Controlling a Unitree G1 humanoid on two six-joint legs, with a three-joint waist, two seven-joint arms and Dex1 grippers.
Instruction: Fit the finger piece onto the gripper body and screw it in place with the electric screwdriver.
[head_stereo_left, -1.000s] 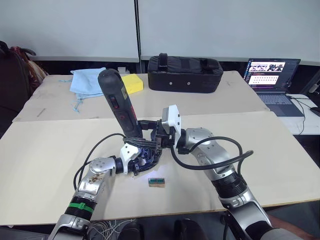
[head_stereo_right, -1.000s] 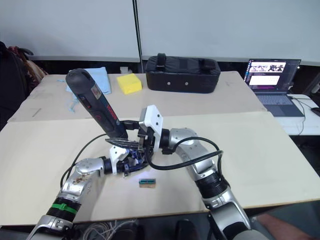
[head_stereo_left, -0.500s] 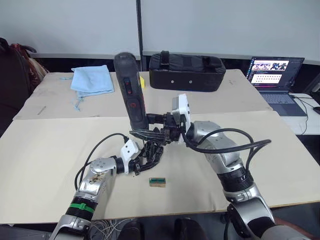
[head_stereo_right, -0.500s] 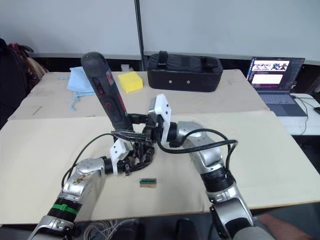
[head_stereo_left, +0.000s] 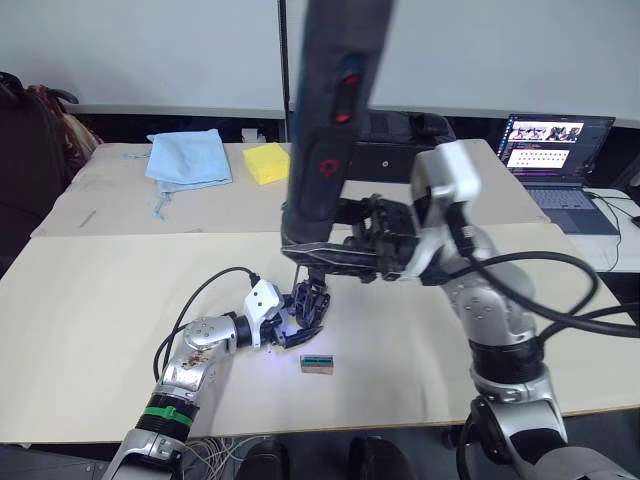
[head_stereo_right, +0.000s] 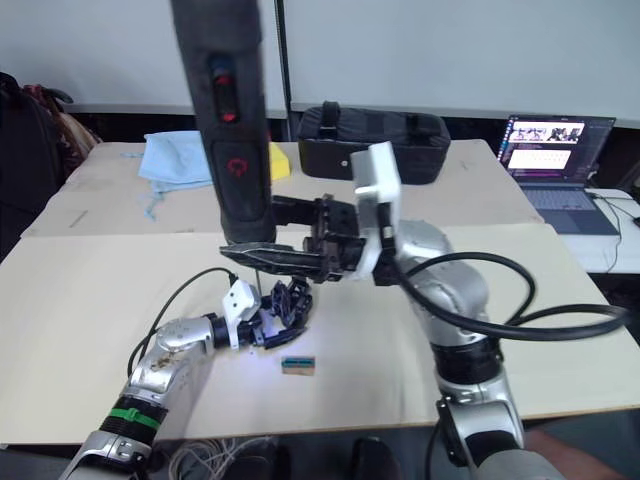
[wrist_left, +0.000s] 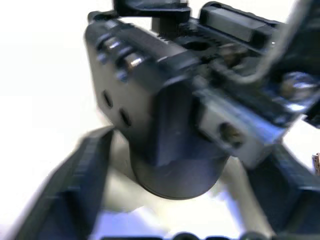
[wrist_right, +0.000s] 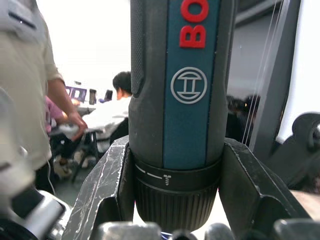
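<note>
Right gripper (head_stereo_left: 330, 255) pinches electric screwdriver (head_stereo_left: 325, 130) low near its collar; rigid, top-heavy (likely tips). Left gripper (head_stereo_left: 290, 325) opens around hard gripper body (head_stereo_left: 305, 305) centre frame.

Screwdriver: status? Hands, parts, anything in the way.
Right hand shut on electric screwdriver, upright, bit pointing down over gripper body. Left hand opening around gripper body at table. Small green block lies beside it, apart.
</note>
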